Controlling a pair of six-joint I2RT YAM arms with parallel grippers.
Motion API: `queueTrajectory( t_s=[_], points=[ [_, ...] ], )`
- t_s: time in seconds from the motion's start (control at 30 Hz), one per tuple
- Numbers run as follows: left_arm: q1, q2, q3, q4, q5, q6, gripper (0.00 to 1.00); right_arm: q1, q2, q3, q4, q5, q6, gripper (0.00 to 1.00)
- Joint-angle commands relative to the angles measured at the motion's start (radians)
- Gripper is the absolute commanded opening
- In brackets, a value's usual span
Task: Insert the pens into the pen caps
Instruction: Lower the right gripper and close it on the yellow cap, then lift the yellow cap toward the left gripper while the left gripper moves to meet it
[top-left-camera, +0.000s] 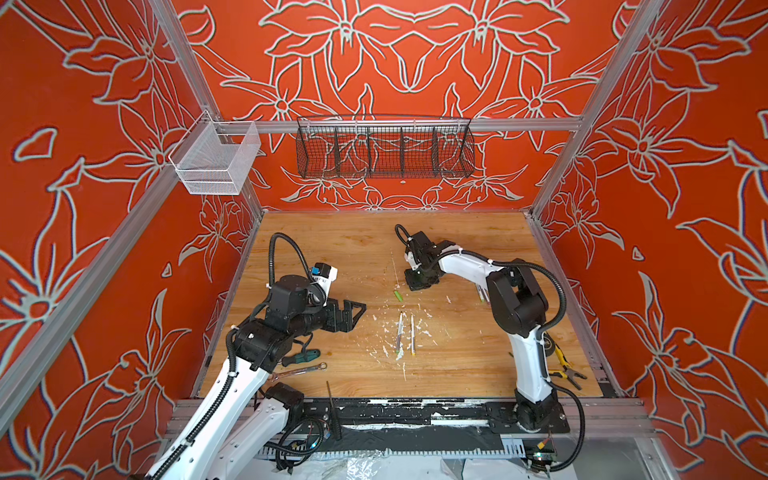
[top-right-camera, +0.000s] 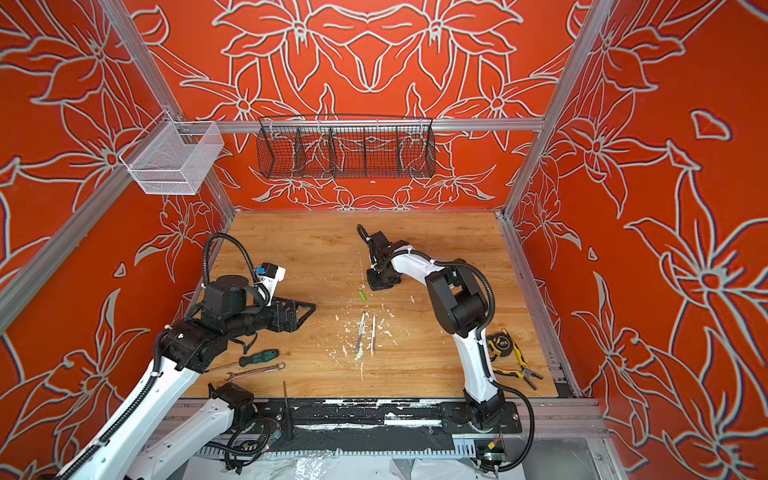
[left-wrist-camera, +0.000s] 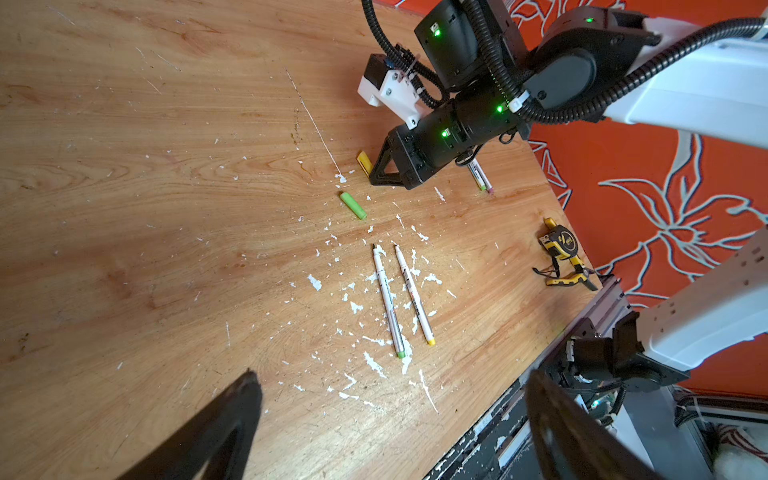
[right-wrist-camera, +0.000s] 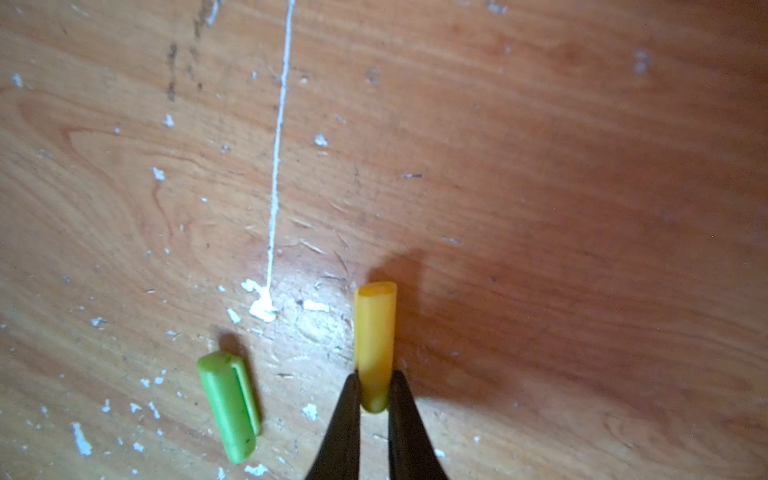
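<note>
Since all else lies on it, table (top-left-camera: 332, 249): wood top, flecked w/ white chips, thickest mid-board.
L gripper (top-left-camera: 358, 314): hovers over L side of table, well apart from pens and caps; jaws spread wide, nothing btwn them. Both fingers (left-wrist-camera: 245, 399) frame the L wrist view.
R gripper (right-wrist-camera: 374, 374): low over table centre, reaching toward the middle; jaws pressed in on one end of yellow cap.
Screwdriver (top-left-camera: 301, 357) & wrench (top-left-camera: 299, 371): near edge, by L arm, just beside each other.
Tape measure (left-wrist-camera: 561, 243) & pliers (left-wrist-camera: 567, 276): R edge of table, behind R arm.
Green-end pen (top-left-camera: 399, 334): flat, mid-table, uncapped, nib pointing to far wall.
Yellow-end pen (top-left-camera: 412, 334): just beside green-end pen, parallel, not touching; also uncapped.
Two more pens (left-wrist-camera: 478, 174): side by side under R arm, mostly hidden; green and purplish ends show.
Green cap (right-wrist-camera: 230, 411): flat on table, clip side up, loose, near R gripper on its L; sits btwn gripper and the mid-table pens in both top views.
Yellow cap (right-wrist-camera: 374, 332): pinched at its near end, rest sticks out past the tips; can't tell if it's off the wood.
</note>
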Motion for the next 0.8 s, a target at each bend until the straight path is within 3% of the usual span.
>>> queueTrajectory(
  t_s=[0.0, 0.5, 0.77],
  points=[
    [0.006, 0.004, -0.005, 0.005, 0.010, -0.007, 0.97, 0.008, 0.028, 0.014, -0.043, 0.033, -0.023, 0.11],
    [0.005, 0.089, -0.101, 0.235, 0.105, -0.160, 0.97, 0.052, -0.207, -0.156, 0.111, -0.122, -0.149, 0.08],
    [0.004, 0.114, -0.189, 0.437, 0.156, -0.206, 0.97, 0.098, -0.388, -0.286, 0.197, -0.325, -0.125, 0.08]
  ],
)
